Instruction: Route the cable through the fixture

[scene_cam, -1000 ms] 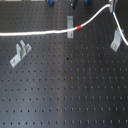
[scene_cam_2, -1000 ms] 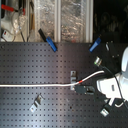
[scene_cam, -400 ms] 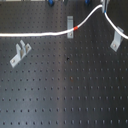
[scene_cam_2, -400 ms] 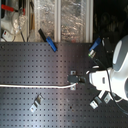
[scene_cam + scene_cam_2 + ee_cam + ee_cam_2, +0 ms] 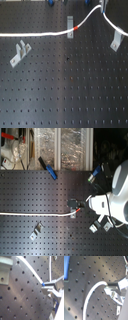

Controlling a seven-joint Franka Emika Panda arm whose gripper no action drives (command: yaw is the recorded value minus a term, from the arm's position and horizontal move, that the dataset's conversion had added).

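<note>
Since a second ago, the arm's white body has slid toward the second exterior view's upper left, and the cable [image 5: 40,34] has a steeper arch near its far end. One cable is on the black perforated board [image 5: 65,95]: it runs from the first exterior view's left edge along the board, carries a single red tape band [image 5: 75,30], then lifts up and over toward the first exterior view's right. A middle stretch of it sits in the gripper [image 5: 46,286], whose fingers are pinched on the cord in both wrist views.

Three grey metal fixtures show in the first exterior view: one clip [image 5: 19,53] below the cable at the left, one post [image 5: 69,23] just behind the red band, one bracket [image 5: 116,41] at the right. Two blue-handled tools [image 5: 49,169] lie at the board's far edge in the second exterior view. No writing is readable.
</note>
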